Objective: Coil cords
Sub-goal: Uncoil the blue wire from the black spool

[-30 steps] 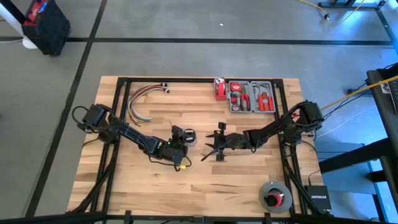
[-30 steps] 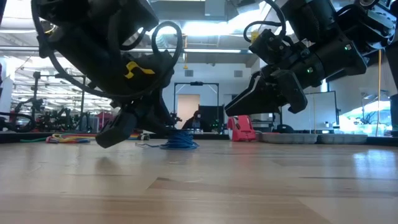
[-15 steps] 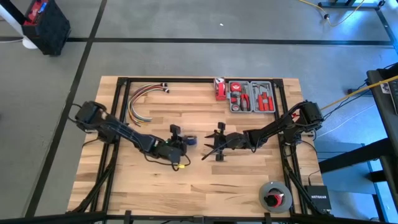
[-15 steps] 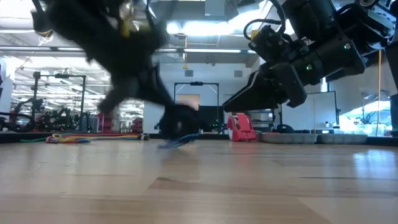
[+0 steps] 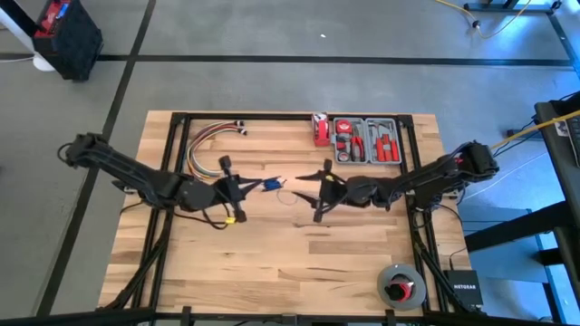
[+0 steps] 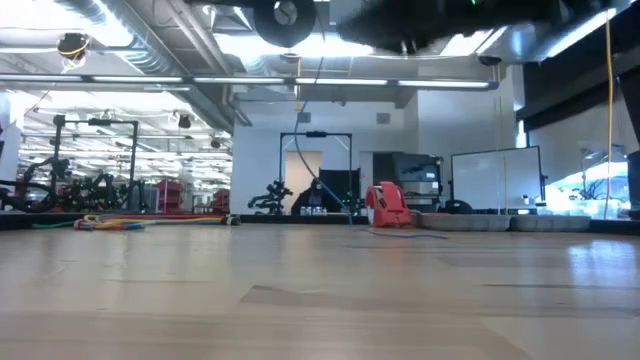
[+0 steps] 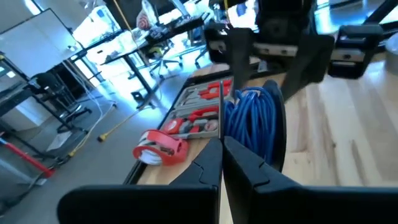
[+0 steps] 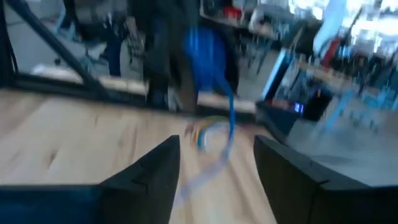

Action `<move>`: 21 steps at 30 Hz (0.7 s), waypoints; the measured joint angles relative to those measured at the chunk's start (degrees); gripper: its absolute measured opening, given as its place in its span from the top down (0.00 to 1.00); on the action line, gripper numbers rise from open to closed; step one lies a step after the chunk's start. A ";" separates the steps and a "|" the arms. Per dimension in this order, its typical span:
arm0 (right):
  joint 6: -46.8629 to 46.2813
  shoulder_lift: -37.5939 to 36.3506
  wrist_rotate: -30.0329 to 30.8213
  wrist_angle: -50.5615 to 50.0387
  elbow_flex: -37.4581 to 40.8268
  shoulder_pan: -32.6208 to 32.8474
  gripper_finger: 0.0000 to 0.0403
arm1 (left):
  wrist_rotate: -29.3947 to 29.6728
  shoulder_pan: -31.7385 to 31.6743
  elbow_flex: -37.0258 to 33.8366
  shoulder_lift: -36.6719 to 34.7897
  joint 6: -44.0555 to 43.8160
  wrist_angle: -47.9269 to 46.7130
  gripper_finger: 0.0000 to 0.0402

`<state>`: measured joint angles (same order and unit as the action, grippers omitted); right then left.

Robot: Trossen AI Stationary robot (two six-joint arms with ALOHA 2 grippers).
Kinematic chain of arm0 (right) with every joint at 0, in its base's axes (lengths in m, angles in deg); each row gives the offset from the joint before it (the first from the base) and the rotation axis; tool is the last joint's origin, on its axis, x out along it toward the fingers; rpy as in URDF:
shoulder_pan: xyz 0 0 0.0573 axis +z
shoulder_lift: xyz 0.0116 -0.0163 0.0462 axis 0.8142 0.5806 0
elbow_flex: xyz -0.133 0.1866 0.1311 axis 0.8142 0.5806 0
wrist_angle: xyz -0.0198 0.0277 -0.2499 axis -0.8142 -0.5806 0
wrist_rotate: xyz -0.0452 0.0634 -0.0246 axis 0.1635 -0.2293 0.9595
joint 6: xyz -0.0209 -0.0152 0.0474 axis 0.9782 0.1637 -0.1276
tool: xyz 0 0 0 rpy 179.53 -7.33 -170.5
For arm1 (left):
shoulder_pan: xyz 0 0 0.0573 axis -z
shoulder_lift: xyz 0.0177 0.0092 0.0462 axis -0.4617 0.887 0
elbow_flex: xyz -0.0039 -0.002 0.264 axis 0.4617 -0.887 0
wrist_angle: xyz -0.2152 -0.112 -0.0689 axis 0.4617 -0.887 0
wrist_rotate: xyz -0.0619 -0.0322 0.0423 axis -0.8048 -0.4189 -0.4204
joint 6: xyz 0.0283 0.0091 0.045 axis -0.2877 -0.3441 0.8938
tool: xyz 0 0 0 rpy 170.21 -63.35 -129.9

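The cords are a small coil of thin blue wire (image 5: 271, 184), lifted above the middle of the table. My left gripper (image 5: 256, 186) reaches in from the table's left and is shut on the coil (image 7: 252, 121). My right gripper (image 5: 314, 193) stands open just right of the coil, facing it, with nothing between its fingers. In the right wrist view the coil (image 8: 208, 50) hangs ahead of my right gripper (image 8: 216, 155). In the low view only my right gripper shows, as a dark shape at the top edge. My left gripper pinches the coil's near side (image 7: 239, 134) between its two shut fingers, coming almost level from the table's left. The coil is lifted clear of the table and stands beyond the fingertips. A loose strand (image 8: 231, 118) hangs slack from it toward the tabletop.
A bundle of coloured wires (image 5: 204, 145) lies at the far left. A red tape dispenser (image 5: 320, 129) and a grey tool tray (image 5: 367, 140) sit at the far edge. A tape roll (image 5: 401, 285) lies at the near right corner.
My left gripper has shut on the blue coil, then risen and drawn back toward the table's far left, lifting the coil clear of the wood. My right gripper has risen too, to the top edge of the low view, staying open.
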<state>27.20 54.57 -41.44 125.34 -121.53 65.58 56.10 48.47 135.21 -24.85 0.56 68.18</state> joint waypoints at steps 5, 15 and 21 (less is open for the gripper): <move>5.17 0.60 -3.61 -5.57 -7.64 -0.19 0.45 | 2.02 1.26 -0.08 -0.25 0.44 1.72 1.00; 5.76 1.14 1.70 -22.59 -12.21 -0.24 0.50 | 2.25 3.51 -0.12 0.06 0.20 -0.39 1.00; 3.67 1.14 -4.00 -20.78 -12.22 -0.24 0.58 | 2.27 3.65 -0.13 0.05 0.12 -0.45 1.00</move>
<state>30.87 55.71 -45.44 104.56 -133.75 65.34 58.37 52.12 135.08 -24.79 0.68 67.73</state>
